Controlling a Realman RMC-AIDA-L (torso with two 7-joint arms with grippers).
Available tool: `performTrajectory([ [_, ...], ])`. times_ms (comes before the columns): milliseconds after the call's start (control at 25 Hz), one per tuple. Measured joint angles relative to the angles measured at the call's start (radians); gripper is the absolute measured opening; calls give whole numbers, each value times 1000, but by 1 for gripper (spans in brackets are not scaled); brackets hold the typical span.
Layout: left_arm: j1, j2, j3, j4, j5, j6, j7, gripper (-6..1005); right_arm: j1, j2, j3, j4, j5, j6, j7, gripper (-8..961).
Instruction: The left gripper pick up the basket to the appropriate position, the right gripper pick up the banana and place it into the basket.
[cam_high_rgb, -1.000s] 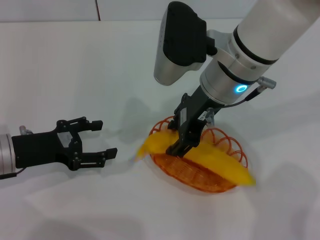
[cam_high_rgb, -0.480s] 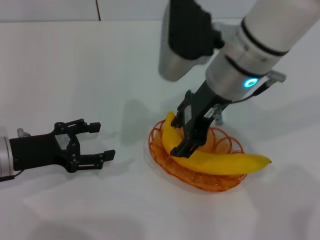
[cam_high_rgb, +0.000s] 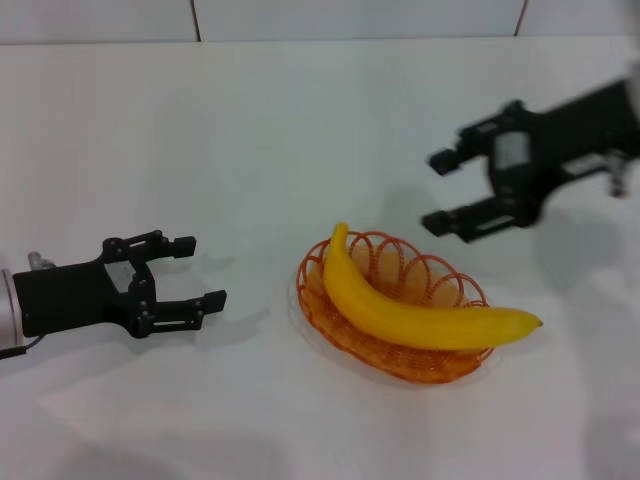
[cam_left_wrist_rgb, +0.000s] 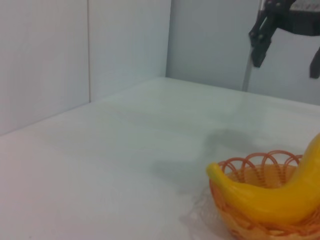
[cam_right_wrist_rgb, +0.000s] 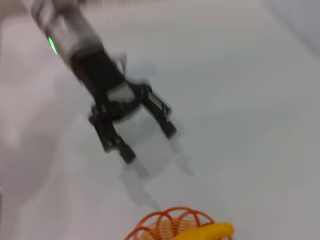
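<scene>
White table (cam_high_rgb: 250, 120); right gripper (cam_high_rgb: 437, 190) wide, empty; banana (cam_high_rgb: 400, 305) in basket (cam_high_rgb: 305, 280).

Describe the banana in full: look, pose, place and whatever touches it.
The banana is large, smooth, yellow and curved, with a small dark tip. It lies lengthwise in the orange-red wire basket; one end rises at the rim, the tip end juts past the opposite rim. Only the basket touches it. The right gripper hangs open, clear of it; the left gripper sits open beside the basket.

The head view looks down on the desk (cam_high_rgb: 250, 120) from above. The left wrist view sits low, facing the basket (cam_left_wrist_rgb: 260, 200) closely. The right wrist view looks down from higher; all share the basket.
</scene>
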Motion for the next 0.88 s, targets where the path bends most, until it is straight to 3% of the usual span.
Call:
performTrajectory([
  [240,-1,0,0,1,-5,0,1,876,-84,-4,251,181,88,-128,-351,701],
  [480,-4,0,0,1,-4,10,1,876,-119,-19,396,337,49,-133,-627,699],
  [640,-7,0,8,1,-2,15,1,876,-122,-20,476,398,-34,-113,-705,699],
  [880,-5,1,17,8,6,80,13,876,-123,-25,515,464,-139,-93,-736,699],
])
